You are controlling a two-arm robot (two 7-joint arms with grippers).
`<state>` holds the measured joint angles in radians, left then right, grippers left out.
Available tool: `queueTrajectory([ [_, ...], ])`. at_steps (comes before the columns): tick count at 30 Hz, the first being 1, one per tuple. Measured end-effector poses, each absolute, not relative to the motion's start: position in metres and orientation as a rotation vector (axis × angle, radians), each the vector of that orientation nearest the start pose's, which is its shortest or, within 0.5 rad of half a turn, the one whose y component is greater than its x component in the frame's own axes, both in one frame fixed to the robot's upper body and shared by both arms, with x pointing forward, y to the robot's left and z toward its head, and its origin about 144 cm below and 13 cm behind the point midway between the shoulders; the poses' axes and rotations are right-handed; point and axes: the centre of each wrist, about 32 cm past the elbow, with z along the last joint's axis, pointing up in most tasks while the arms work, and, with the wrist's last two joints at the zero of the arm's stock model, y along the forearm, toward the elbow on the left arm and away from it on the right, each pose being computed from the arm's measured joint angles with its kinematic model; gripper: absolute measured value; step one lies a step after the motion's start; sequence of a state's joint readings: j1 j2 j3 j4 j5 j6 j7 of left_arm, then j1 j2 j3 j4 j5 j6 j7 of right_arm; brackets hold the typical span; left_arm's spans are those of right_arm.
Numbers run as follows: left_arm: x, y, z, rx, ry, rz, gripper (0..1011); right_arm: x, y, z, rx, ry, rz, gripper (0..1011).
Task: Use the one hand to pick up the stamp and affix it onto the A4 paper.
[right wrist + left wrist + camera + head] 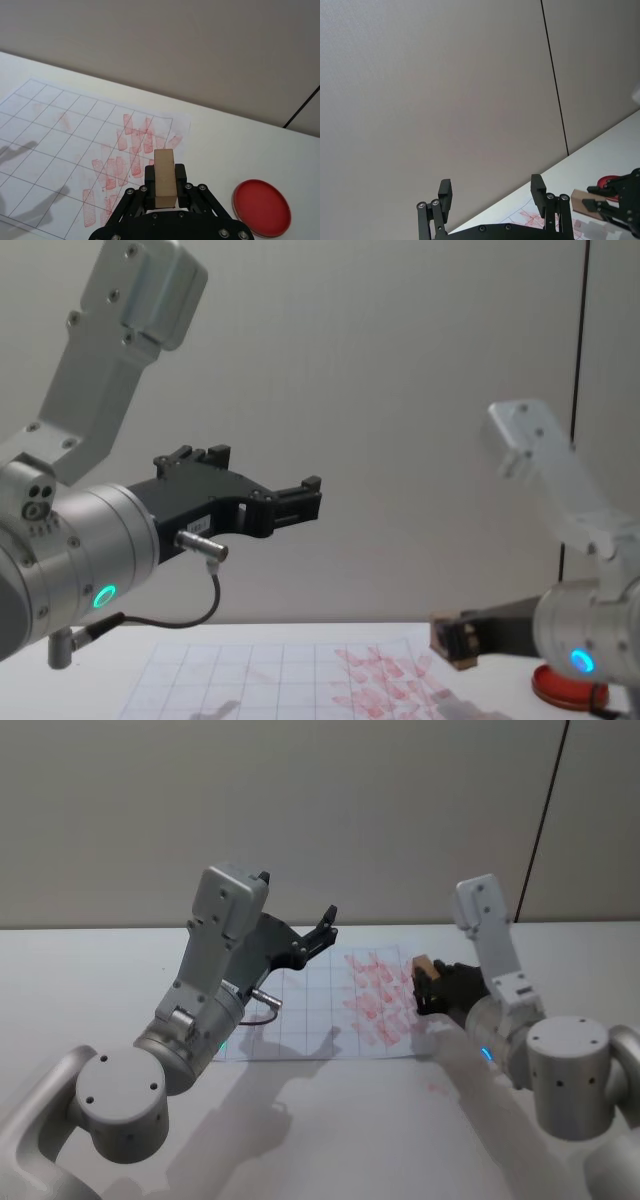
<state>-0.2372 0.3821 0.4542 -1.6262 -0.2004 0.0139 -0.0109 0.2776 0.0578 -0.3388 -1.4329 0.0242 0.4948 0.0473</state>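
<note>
Right gripper (164, 173) is pinching the stamp (164, 177) by its two long sides. Its jaws are narrowed onto the wood, so one end of the block is pointing out past the fingertips, free to meet the sheet. The block is hanging in the air, clear of the surface, over the right edge of the A4 paper (300, 1015), beside the crowd of red stamp marks (125, 160). Judging by that, this print is not yet made, and the arm is probably lining up to bring the block down on a bare square.

The paper is lying flat on the white table (80, 970), toward its middle. The red ink pad (261, 207) is sitting on the table beyond the paper's right edge, seemingly within easy reach for inking.

The left gripper (322, 928) is hovering high above the table on the paper's left side, with its jaws spread wide and nothing between them. It is apparently parked out of the way, since the task is asking for one hand only.
</note>
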Motion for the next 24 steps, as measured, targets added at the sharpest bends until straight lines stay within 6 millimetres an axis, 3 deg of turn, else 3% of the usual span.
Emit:
queueTrajectory([
  [24,0.492,0.198,1.204,0.061,-0.268,1.124,1001,0.536,-0.113,1.159,-0.515,0.184,-1.197,223],
])
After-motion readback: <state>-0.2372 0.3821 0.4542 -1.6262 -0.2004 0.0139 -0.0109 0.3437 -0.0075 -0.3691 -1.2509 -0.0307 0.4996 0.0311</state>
